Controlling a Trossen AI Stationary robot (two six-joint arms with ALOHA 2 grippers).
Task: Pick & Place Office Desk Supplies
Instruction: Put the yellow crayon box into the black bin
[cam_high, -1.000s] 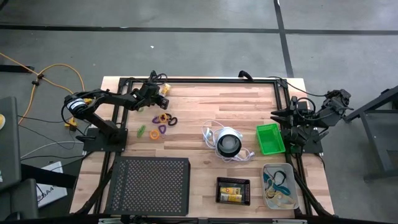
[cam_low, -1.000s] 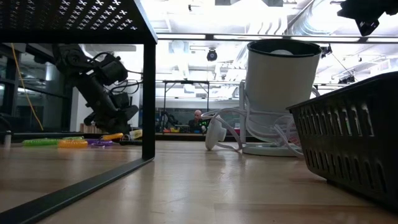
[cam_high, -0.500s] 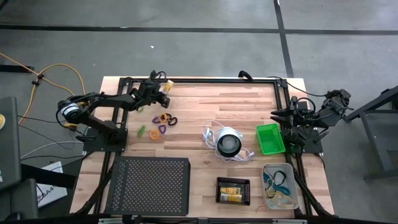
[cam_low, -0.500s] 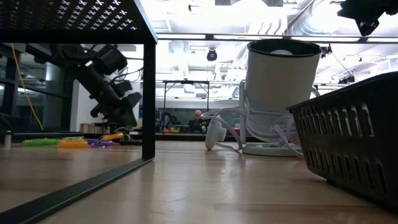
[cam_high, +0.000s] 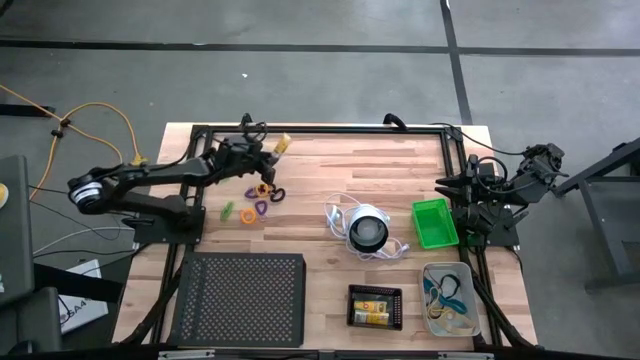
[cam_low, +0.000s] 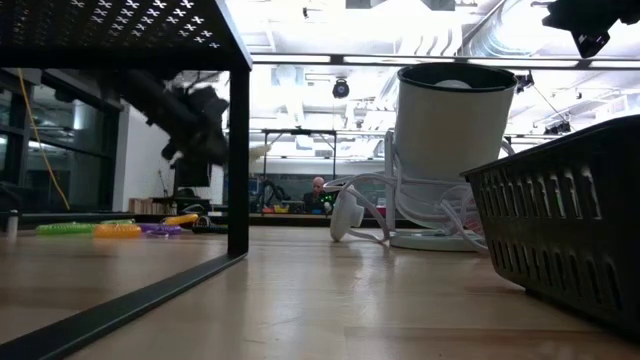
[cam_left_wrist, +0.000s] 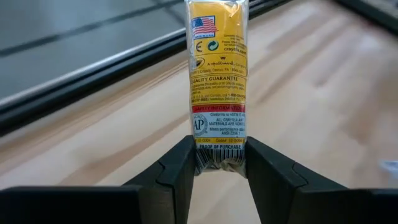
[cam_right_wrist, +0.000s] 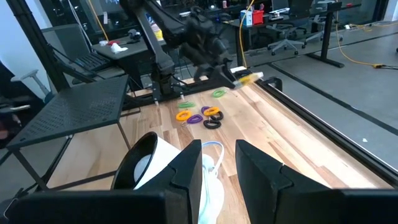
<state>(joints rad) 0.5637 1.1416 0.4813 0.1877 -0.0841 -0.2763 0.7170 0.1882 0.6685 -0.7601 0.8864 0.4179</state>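
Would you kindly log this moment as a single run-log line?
left gripper: shut on yellow pack, lifted above table | right gripper: open, waiting at right edge | loops: on table

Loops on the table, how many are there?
6, seen from the right wrist: green loop near the rail, then second green loop, orange loop, purple loop, orange-and-purple loop and dark loop clustered together. Overlaps may hide more.
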